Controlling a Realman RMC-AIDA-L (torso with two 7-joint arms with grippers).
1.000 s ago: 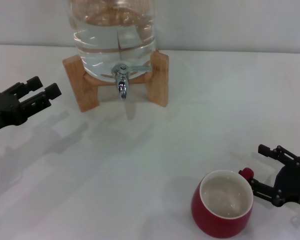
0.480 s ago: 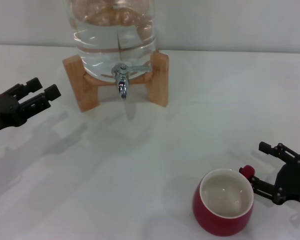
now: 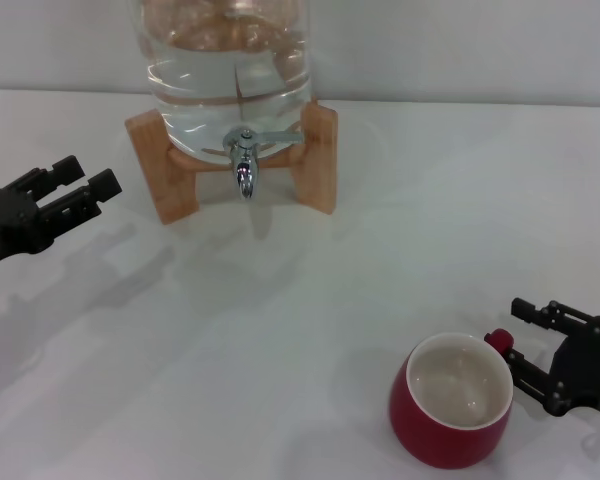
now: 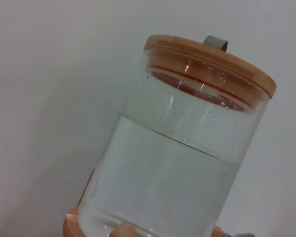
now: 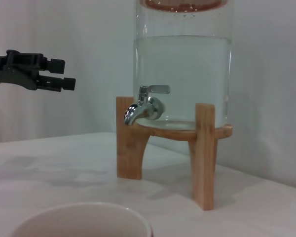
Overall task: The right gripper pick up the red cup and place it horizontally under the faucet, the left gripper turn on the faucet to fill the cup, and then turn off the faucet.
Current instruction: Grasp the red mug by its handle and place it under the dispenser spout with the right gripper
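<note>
The red cup (image 3: pixel 450 415) stands upright on the white worktop (image 3: pixel 310 330) at about 5 o'clock in the head view, white inside showing, its small handle (image 3: pixel 499 340) turned toward the right end effector (image 3: pixel 525 338). That end effector sits just beside the cup at its 3 o'clock, fingers spread with the handle between them (whether they touch it cannot be told). The faucet (image 3: pixel 244 160) is at 12 o'clock, well apart from the cup, spout down, on the glass jar (image 3: pixel 230 60) of water in its wooden stand (image 3: pixel 160 165). The left end effector (image 3: pixel 70 195) hovers at 9 o'clock, fingers spread wide, holding nothing, near the stand but clear of it.
</note>
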